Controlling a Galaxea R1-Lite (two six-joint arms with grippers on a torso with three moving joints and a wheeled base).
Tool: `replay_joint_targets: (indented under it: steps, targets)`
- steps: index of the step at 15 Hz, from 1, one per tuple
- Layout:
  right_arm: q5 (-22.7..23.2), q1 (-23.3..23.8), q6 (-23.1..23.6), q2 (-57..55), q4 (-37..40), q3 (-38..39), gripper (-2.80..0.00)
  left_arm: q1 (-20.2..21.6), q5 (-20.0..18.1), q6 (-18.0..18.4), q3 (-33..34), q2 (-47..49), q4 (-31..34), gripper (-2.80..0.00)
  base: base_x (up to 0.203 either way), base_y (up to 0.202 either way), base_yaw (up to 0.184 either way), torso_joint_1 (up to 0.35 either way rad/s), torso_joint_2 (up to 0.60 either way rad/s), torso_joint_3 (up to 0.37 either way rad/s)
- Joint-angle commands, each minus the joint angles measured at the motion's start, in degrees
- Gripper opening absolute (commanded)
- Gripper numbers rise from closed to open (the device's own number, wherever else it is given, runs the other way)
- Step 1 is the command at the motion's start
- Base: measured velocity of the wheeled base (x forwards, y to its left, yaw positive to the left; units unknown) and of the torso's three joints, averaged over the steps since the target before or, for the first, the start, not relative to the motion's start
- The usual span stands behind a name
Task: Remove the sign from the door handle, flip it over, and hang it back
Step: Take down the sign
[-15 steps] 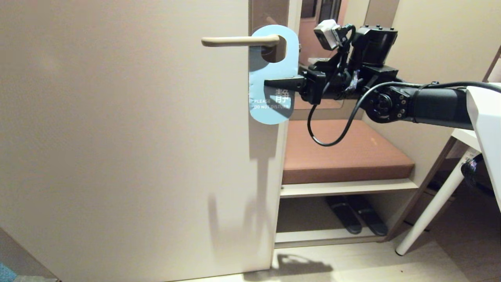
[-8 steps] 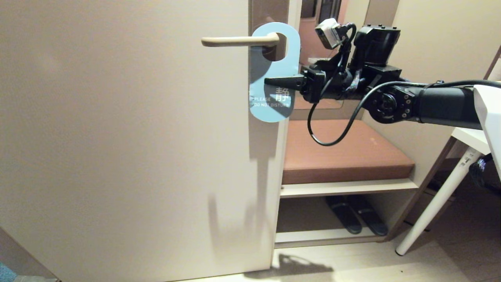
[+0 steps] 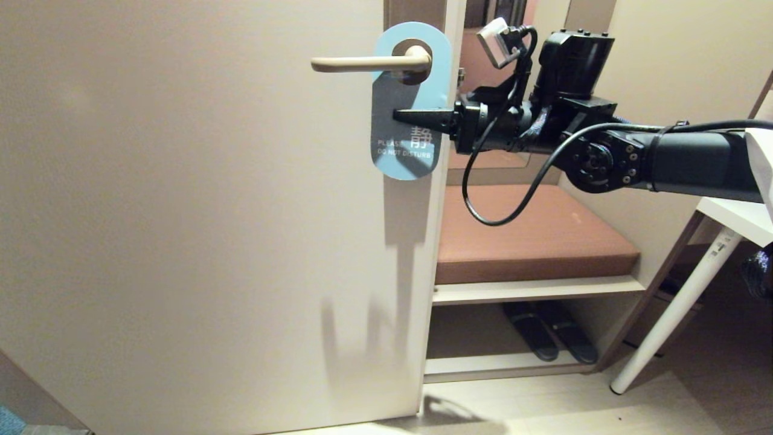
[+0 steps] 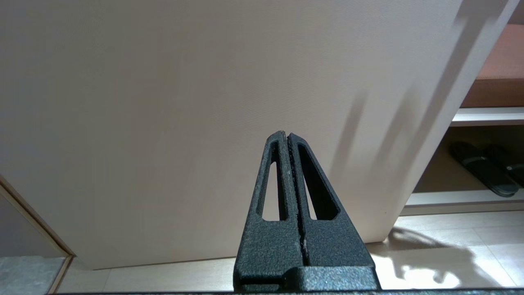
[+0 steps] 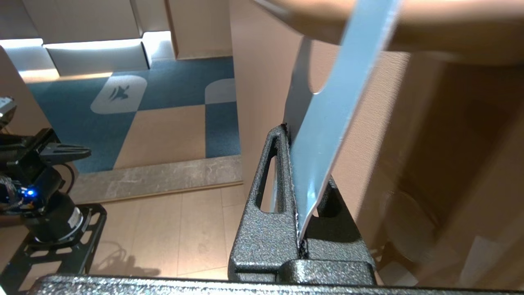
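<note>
The sign's hole shows the door handle's (image 3: pixel 368 61) backplate and base.

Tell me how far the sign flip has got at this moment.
Early stage. The right gripper is shut on the sign, whose hole still rings the door handle, blue "do not disturb" side showing. Taking it off, turning it over and rehanging all remain. The left gripper is shut, low by the door.

Blue sign on the door handle, upper centre of the frame.

The sign (image 3: pixel 403 115), an oblong card with rounded ends, shows its blue "PLEASE DO NOT DISTURB" face and hangs nearly upright, its round hole ringing the inner end of the door handle (image 3: pixel 362 62), a slim cream lever lying level and pointing toward the frame's left.
</note>
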State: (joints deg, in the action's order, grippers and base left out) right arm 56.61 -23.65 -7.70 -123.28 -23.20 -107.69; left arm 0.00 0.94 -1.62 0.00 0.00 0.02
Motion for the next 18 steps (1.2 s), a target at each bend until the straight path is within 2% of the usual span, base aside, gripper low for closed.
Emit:
replay_joint_targets:
  steps: [1, 3, 6, 12, 18]
  targets:
    - [0.3, -0.5, 0.7, 0.9, -0.1, 1.1, -2.8, 0.0, 0.0, 0.0, 0.0, 0.0, 0.0, -2.8, 0.0, 0.0, 0.0, 0.0, 0.0, 0.0]
    - [-0.8, -0.7, 1.4, 1.7, -0.1, 2.7, -2.8, 0.0, 0.0, 0.0, 0.0, 0.0, 0.0, -2.8, 0.0, 0.0, 0.0, 0.0, 0.0, 0.0]
    - [-6.3, -1.5, 1.4, 2.8, -0.1, 4.5, -2.8, 0.0, 0.0, 0.0, 0.0, 0.0, 0.0, -2.8, 0.0, 0.0, 0.0, 0.0, 0.0, 0.0]
    - [-11.6, -2.9, 3.1, 5.5, 0.0, 9.3, -2.8, 0.0, 0.0, 0.0, 0.0, 0.0, 0.0, -2.8, 0.0, 0.0, 0.0, 0.0, 0.0, 0.0]
    - [-15.6, -4.1, 3.4, 7.8, 0.3, 9.9, -2.8, 0.0, 0.0, 0.0, 0.0, 0.0, 0.0, -2.8, 0.0, 0.0, 0.0, 0.0, 0.0, 0.0]
